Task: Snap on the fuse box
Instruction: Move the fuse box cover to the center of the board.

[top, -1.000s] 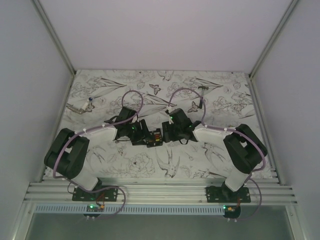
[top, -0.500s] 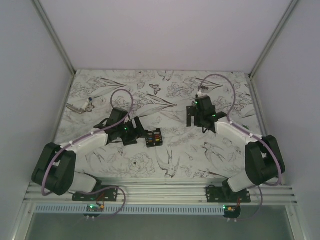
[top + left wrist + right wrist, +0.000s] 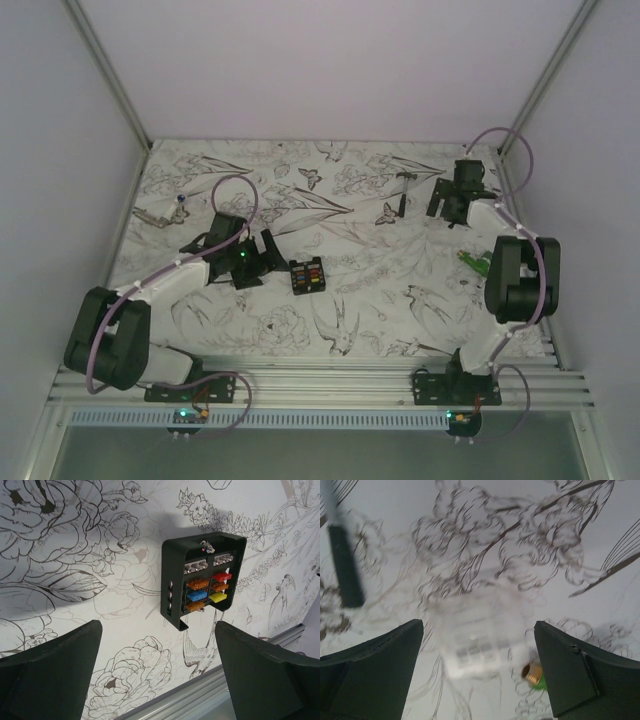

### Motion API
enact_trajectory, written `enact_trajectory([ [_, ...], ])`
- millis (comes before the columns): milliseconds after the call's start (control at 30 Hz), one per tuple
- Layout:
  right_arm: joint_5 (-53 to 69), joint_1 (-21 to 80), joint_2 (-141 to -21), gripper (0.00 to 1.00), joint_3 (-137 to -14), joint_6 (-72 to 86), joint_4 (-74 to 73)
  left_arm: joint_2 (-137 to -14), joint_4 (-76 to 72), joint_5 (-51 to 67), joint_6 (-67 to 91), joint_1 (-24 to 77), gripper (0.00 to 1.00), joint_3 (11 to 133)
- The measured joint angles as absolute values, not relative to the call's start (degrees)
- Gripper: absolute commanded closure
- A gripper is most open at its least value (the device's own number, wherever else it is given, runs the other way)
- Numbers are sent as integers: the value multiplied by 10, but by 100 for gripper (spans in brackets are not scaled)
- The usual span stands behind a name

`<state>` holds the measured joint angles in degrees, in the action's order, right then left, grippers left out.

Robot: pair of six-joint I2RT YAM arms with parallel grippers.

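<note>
Fuse box (image 3: 306, 275): small black rectangular plastic box.
Face: turned upward, with the fuses exposed. Orange, red, blue and yellow ones sit in two columns.
Pose: lies flat, slightly slanted to the table's edges.
Place: near the middle of the flower-printed table (image 3: 350, 215).

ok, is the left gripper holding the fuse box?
No, the fuse box lies on the table beyond the left gripper, whose fingers stand wide apart with nothing between them.

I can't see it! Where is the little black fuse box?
In the top view, the fuse box lies on the flowery table near the middle, just right of the open left gripper, which is not touching it.
</note>
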<state>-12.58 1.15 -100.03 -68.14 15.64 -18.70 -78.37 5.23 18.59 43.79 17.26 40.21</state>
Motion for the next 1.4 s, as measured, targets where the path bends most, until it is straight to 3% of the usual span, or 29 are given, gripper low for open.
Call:
enact_trajectory([
  [400,-76,-31,-1113,0,-754,168,-205,-814,58,199,421,160,0,421],
  [633,-65,-6,-1114,7,-742,164,-213,-812,58,199,419,159,0,420],
  [1033,-78,166,-1081,9,-681,108,-207,-765,60,199,424,158,0,385],
  [1400,-149,272,-1018,0,-616,97,-222,-745,60,198,435,174,0,370],
])
